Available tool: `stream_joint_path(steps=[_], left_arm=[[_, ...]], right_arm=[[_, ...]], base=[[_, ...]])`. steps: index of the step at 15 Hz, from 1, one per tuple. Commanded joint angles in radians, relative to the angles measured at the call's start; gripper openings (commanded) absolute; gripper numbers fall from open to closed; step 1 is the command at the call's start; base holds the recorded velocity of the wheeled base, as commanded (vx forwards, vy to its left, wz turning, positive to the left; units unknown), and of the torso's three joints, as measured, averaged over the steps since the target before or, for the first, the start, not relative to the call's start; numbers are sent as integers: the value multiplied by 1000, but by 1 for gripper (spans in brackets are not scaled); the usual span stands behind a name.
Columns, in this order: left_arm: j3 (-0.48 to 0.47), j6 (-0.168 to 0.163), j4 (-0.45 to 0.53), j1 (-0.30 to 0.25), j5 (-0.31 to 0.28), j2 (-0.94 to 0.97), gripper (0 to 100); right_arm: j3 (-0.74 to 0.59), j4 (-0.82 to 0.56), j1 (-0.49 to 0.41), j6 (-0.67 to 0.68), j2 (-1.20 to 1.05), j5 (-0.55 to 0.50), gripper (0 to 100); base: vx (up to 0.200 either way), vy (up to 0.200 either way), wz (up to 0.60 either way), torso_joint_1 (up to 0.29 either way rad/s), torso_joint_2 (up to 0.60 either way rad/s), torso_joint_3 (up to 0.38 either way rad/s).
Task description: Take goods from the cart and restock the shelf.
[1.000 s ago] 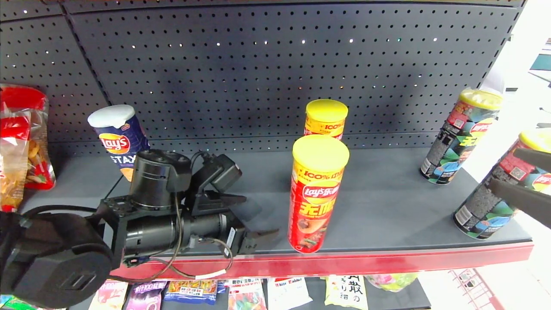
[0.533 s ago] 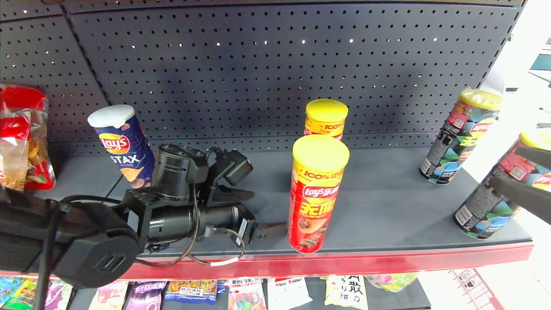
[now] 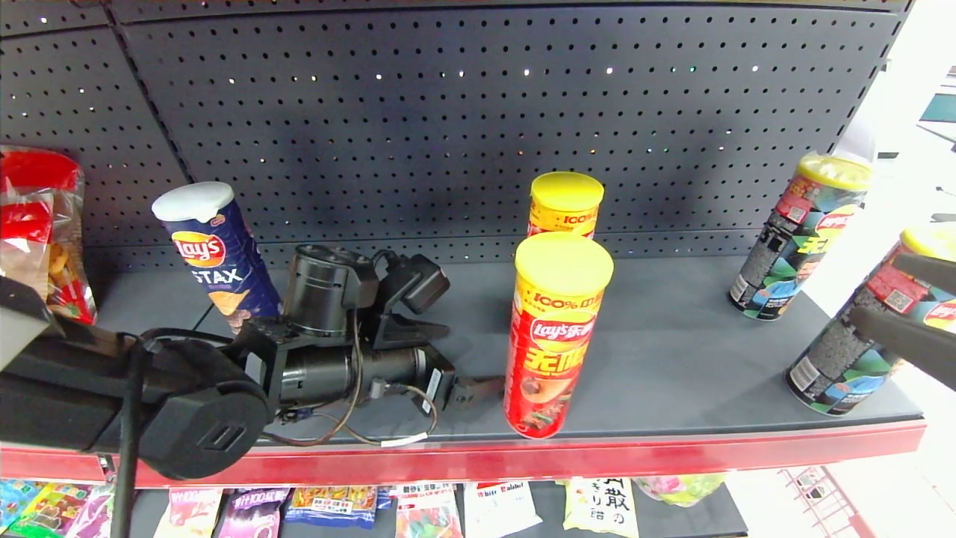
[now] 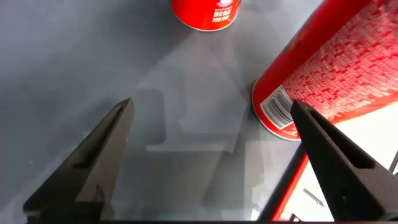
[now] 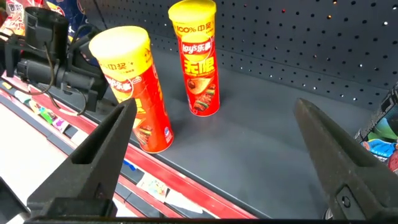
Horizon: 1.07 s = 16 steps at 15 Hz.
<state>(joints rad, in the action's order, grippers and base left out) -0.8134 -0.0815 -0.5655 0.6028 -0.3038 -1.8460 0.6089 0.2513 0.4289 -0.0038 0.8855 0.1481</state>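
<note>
**At the shelf's near edge: front can at risk of toppling**

On the shelf (image 3: 672,373), just behind its red front lip (image 3: 672,450), the front red can (image 3: 556,329) stands upright. The rear red can (image 3: 565,205) stands upright behind it, toward the pegboard. The left gripper (image 4: 211,104) lies low over the shelf, just left of the front can's base. Its jaws are spread wide with nothing between them, and one finger sits close beside that base. Contact cannot be confirmed.

Assessment: any travel rightward at this height would push the can at its foot. A tall, narrow can this close to the lip would likely tip or slide off the near edge. A push farther in could knock it into the rear can.

The right gripper (image 5: 214,104), at the shelf's right end, is likewise wide open and empty. It sits beside a black-and-green can (image 3: 836,359) at the near right corner. A sideways brush there could send that can off the end.
</note>
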Motion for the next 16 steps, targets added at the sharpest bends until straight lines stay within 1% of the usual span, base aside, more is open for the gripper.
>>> stream_joint_path(steps=[1, 7, 12, 13, 14, 16], left_arm=[[-3, 0, -1, 3, 0, -7, 100], [-12, 0, -1, 8, -1, -16, 100], [34, -4, -1, 0, 2, -1, 100], [40, -17, -1, -3, 0, 2, 100], [46, -38, 1, -6, -1, 1, 100], [43, -44, -1, -5, -3, -4, 100]], right_arm=[[0, 0, 1, -1, 4, 1, 100], [2, 0, 1, -1, 4, 1, 100], [5, 0, 1, -1, 3, 1, 100], [6, 2, 1, -1, 3, 1, 100], [9, 0, 1, -1, 4, 1, 100], [11, 0, 1, -1, 4, 1, 100]], base=[[0, 0, 0, 0, 0, 0], [0, 0, 0, 0, 0, 0], [0, 0, 0, 0, 0, 0], [0, 0, 0, 0, 0, 0], [0, 0, 0, 0, 0, 0], [0, 0, 0, 0, 0, 0]])
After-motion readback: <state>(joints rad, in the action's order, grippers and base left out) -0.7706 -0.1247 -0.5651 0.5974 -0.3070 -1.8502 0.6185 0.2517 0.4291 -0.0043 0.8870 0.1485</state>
